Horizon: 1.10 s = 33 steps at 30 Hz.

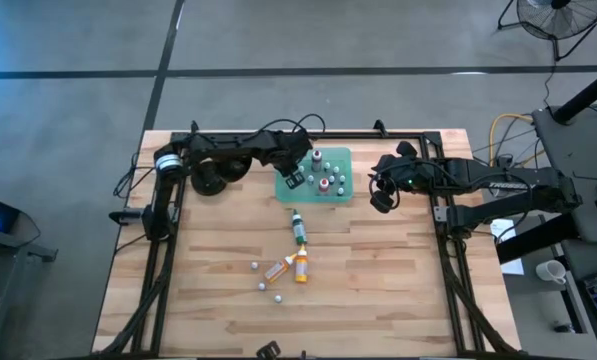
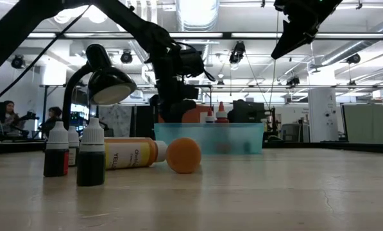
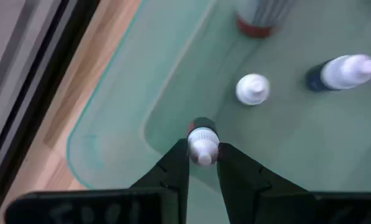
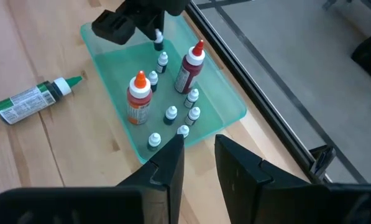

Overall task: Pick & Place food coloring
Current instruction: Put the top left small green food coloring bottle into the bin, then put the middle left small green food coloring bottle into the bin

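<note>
One small white-capped bottle (image 3: pixel 202 144) sits pinched in our left gripper (image 3: pixel 202 163) over the green tray (image 3: pixel 110 124); we should release it upright. Right gripper (image 4: pixel 199 155) waits, jaws narrowly apart.

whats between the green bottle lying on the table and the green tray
Nothing: in the high view, bare wood separates the green bottle from the green tray; the right wrist view agrees.

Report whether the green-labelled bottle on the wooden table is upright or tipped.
Tipped: the green-labelled bottle lies on its side on the wooden table, outside the translucent green tray.
</note>
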Available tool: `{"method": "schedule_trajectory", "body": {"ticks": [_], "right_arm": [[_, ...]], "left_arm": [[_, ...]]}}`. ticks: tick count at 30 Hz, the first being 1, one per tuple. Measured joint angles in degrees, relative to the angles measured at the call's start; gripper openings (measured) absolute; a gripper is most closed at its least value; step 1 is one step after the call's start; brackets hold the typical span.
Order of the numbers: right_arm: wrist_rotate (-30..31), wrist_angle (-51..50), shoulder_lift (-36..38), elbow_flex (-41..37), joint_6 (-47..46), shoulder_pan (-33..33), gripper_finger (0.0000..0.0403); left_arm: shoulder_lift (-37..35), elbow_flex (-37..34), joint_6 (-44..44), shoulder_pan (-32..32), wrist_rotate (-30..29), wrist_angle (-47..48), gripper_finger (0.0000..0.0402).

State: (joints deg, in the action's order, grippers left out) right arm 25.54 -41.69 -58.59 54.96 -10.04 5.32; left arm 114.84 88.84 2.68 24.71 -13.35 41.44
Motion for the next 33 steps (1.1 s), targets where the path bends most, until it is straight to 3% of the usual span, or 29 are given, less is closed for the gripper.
{"method": "schedule_trajectory", "body": {"ticks": [12, 19, 21, 27, 33], "right_arm": [[0.04, 0.05, 0.00, -0.33, 0.11, 0.00, 0.0082], [0.07, 0.02, -0.02, -0.87, 0.13, -0.06, 0.0082], [0.09, 0.04, -0.02, -0.87, 0.12, 0.00, 0.0082], [0.07, 0.04, -0.04, -0.94, 1.02, -0.02, 0.0082], [0.02, 0.00, -0.13, -0.98, 2.53, -0.04, 0.0082]], "left_arm": [[0.63, -0.01, 0.04, 0.42, -0.29, -0.66, 0.0087], [-5.14, 1.04, -0.16, -0.47, 0.10, 2.93, 0.0087], [-7.91, 0.76, -2.22, -1.26, 3.22, 3.95, 0.0087], [-18.34, -5.71, -12.17, -6.72, 20.75, 11.31, 0.0087], [-28.42, -19.88, -12.96, -18.94, 24.45, 9.34, 0.0087]]}}
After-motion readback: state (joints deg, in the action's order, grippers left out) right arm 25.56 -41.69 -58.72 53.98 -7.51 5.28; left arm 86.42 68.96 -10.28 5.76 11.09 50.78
